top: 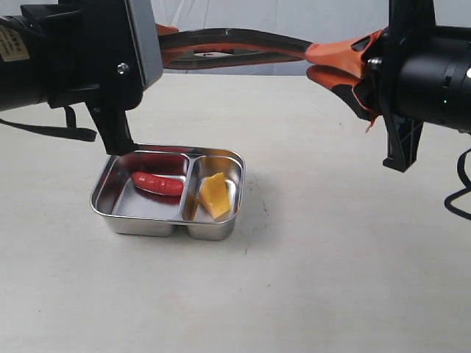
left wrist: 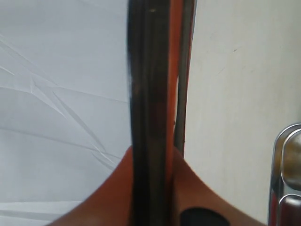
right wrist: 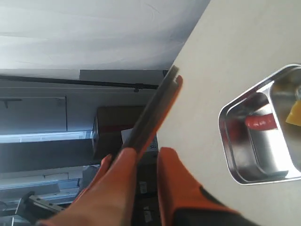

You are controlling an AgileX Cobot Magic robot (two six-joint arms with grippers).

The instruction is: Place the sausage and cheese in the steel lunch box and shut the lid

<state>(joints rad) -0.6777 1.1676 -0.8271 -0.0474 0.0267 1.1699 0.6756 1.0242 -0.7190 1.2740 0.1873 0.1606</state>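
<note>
The lid [top: 235,45] looks stiff, light and smooth, so it may slip; its two short ends are the good places to hold. It hangs in the air toward the far edge of the worktop [top: 331,257], behind the box [top: 147,220], where the sausage [top: 157,183] and the cheese [top: 213,193] lie in separate compartments. Both arms reach in level, facing each other. The left end effector [left wrist: 153,165] is clamped on one end. The right end effector [top: 324,62] is slightly open beside the other end; it does not grip it.
</note>
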